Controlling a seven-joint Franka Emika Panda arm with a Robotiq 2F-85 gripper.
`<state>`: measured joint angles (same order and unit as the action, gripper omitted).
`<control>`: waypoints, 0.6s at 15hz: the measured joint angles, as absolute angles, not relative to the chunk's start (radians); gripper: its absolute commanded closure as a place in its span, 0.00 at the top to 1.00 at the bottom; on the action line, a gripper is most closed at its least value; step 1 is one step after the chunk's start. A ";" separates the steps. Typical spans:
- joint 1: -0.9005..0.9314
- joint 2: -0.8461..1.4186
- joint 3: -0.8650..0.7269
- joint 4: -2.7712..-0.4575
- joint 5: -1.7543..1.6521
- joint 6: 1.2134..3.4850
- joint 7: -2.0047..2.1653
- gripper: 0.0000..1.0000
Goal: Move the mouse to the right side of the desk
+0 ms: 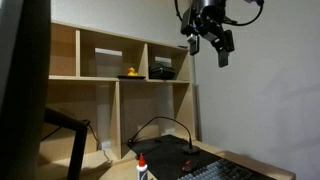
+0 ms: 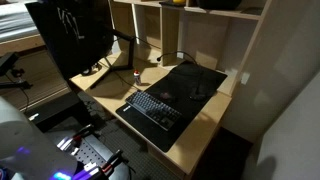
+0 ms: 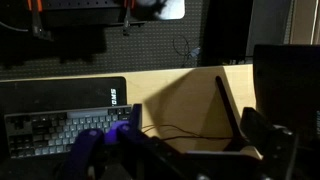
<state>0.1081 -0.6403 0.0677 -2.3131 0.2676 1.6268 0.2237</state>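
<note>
I can make out the mouse in both exterior views. The desk's dark surface [image 2: 195, 80] lies on a light wooden tabletop and also shows in the wrist view [image 3: 60, 92]. A black keyboard [image 2: 153, 108] rests on its near part, also seen in the wrist view [image 3: 55, 128] and in an exterior view [image 1: 222, 172]. My gripper [image 1: 210, 47] hangs high above the desk, open and empty. In the wrist view its dark fingers [image 3: 200, 142] frame bare wood and a thin cable [image 3: 170, 128].
A light wooden shelf unit [image 1: 110, 85] holds a yellow duck [image 1: 130, 72] and a black object [image 1: 162, 70]. A small bottle with a red cap [image 1: 141, 166] stands by the desk's dark surface. A dark monitor [image 2: 75, 35] stands at one end.
</note>
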 measured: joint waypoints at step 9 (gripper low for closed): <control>-0.025 -0.536 0.065 -2.403 0.234 1.876 0.360 1.00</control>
<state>-0.0248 -0.5356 0.0648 -2.4031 0.2337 1.8756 0.3605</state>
